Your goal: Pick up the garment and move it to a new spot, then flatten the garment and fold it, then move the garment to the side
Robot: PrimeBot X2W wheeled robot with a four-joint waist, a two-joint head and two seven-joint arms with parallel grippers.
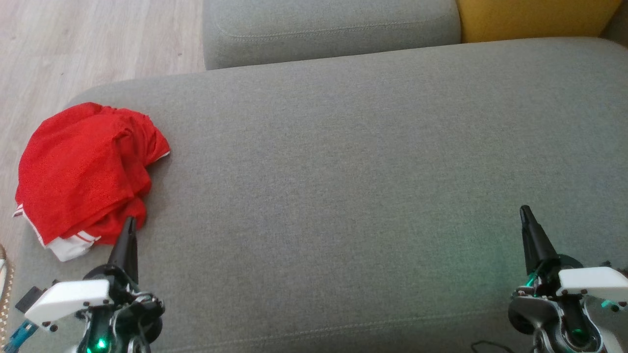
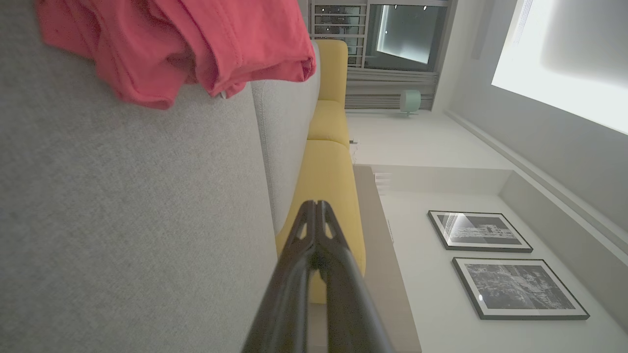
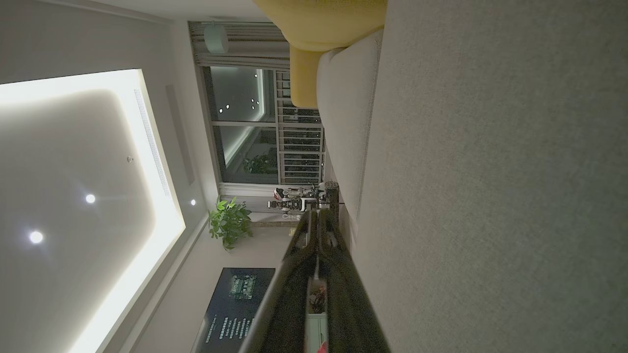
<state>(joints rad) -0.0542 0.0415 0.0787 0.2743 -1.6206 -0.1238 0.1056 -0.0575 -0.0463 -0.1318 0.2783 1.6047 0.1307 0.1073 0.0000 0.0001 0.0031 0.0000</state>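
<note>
The garment point(image 1: 86, 171) is a crumpled red piece with white striped trim, heaped at the left end of the grey sofa seat point(image 1: 343, 171). In the left wrist view the garment point(image 2: 176, 44) lies at the top left. My left gripper point(image 1: 129, 221) is shut and empty, its tip just at the garment's near edge; whether it touches the cloth I cannot tell. Its fingers point(image 2: 316, 208) meet at the tips. My right gripper point(image 1: 525, 212) hovers shut and empty over the bare seat at the lower right, far from the garment, fingers point(image 3: 319, 218) pressed together.
A grey back cushion point(image 1: 328, 29) and a yellow cushion point(image 1: 535, 17) line the far side of the seat. Wooden floor point(image 1: 73, 44) lies beyond the seat's left end. The wide grey seat stretches between the two grippers.
</note>
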